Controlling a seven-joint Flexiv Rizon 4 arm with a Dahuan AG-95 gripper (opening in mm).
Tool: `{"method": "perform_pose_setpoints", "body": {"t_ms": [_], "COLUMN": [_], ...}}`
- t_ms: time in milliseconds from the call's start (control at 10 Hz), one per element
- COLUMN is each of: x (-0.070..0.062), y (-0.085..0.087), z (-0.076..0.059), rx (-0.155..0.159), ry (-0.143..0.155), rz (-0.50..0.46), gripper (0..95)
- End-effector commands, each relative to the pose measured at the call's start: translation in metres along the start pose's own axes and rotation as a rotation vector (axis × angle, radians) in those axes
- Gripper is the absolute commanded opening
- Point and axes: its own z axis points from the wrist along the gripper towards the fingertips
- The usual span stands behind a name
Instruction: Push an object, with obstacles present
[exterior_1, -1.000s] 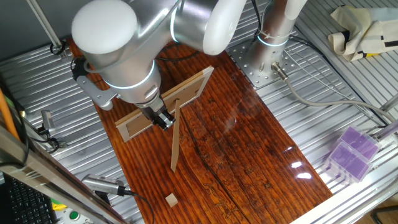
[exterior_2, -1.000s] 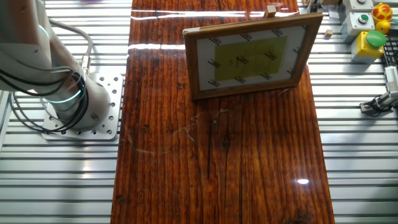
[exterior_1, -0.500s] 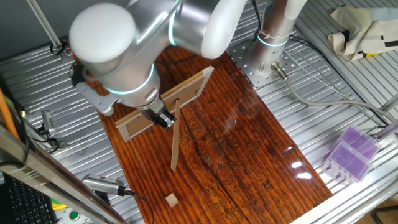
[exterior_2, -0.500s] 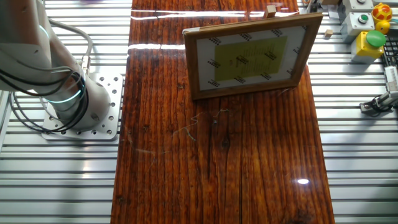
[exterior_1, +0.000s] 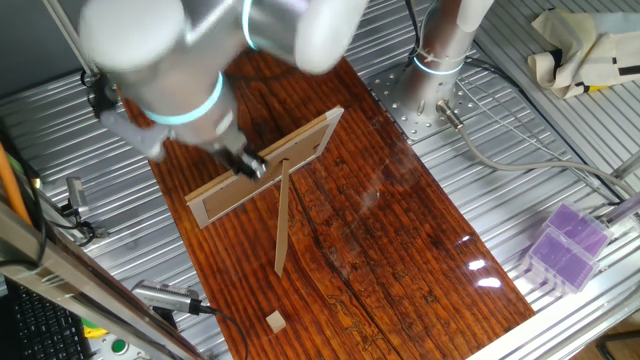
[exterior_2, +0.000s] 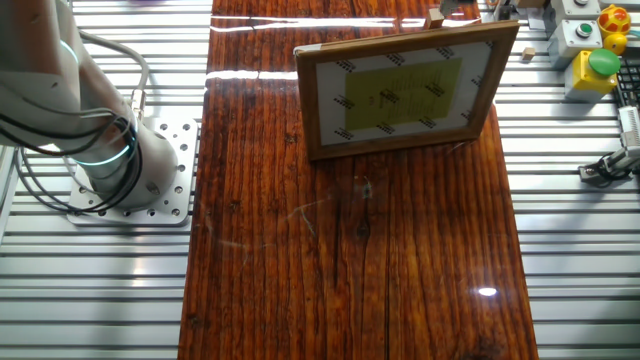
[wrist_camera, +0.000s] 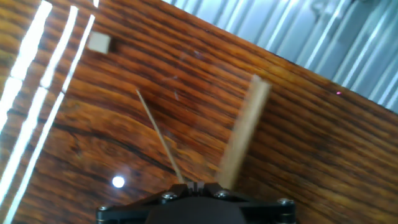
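In one fixed view, the end effector (exterior_1: 250, 166) hangs under the big silver arm (exterior_1: 160, 70), just over the upper edge of the wide bar (exterior_1: 268, 165), which stands on edge across the dark wood-grain board (exterior_1: 400, 240). The fingers look pressed close together, with nothing seen between them. The thin strip (exterior_1: 282, 217) runs from the bar's middle down the board toward the camera. The tiny cube (exterior_1: 274, 321) lies on the board near its front end, well apart from the strip's tip and from the end effector. The board rests on the ribbed metal table (exterior_1: 520, 150).

In the other fixed view, the wide bar (exterior_2: 405, 90) shows its framed face with a yellowish inset. The cube (exterior_2: 435, 17) peeks above its top edge, behind it. The arm's base (exterior_2: 95, 150) stands to the left of the board.

In the hand view, motion blurs the picture. The cube (wrist_camera: 99, 42) sits at upper left on the board (wrist_camera: 298, 155). The strip (wrist_camera: 160, 138) shows as a thin line running up from the fingertips, and a blurred pale piece (wrist_camera: 242, 134), whose identity I cannot tell, lies beside it.
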Motion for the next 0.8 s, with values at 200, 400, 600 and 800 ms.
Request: {"method": "perform_pose_setpoints", "body": {"t_ms": [200, 400, 600, 800], "x": [0.008, 0.006, -0.005, -0.017], "y": [-0.049, -0.081, -0.102, -0.118], "z": [0.005, 0.029, 0.054, 0.083], "rx": [-0.006, -0.002, -0.006, -0.007], "ry": [0.011, 0.005, -0.008, -0.020], "rz": [-0.068, -0.103, -0.112, -0.120], "gripper": [0.0, 0.0, 0.0, 0.0]}}
